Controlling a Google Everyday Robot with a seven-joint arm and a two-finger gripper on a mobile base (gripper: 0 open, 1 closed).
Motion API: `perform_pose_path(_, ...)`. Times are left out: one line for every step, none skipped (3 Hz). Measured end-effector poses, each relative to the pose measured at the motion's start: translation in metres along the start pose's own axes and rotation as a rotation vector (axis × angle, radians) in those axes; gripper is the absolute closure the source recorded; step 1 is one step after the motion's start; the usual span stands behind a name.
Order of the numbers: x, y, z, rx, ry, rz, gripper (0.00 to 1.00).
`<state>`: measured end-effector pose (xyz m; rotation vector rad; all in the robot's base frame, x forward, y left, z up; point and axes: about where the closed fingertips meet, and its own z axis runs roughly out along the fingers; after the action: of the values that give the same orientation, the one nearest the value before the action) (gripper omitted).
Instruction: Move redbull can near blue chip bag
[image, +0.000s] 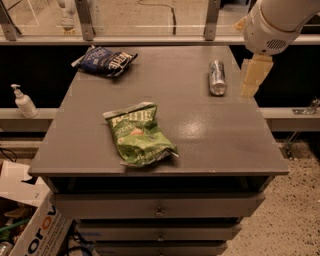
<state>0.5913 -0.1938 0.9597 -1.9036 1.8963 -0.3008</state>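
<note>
The redbull can (217, 77), slim and silver, lies on its side near the right edge of the grey table (200, 130). The blue chip bag (106, 60) lies at the table's back left corner, far from the can. My gripper (251, 76) hangs from the white arm (275, 22) just right of the can, over the table's right edge, apart from the can.
A larger green chip bag (139, 134) lies in the middle front of the table. A soap dispenser (23, 102) stands on a ledge at the left. Drawers sit under the tabletop, and a cardboard box (35, 235) is on the floor at bottom left.
</note>
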Motion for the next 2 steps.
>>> perform_pose_path(0.009,-0.014,0.003,0.010,0.050,-0.046,0.00)
perform_pose_path(0.023,-0.041,0.015,0.020,0.123,-0.144,0.00)
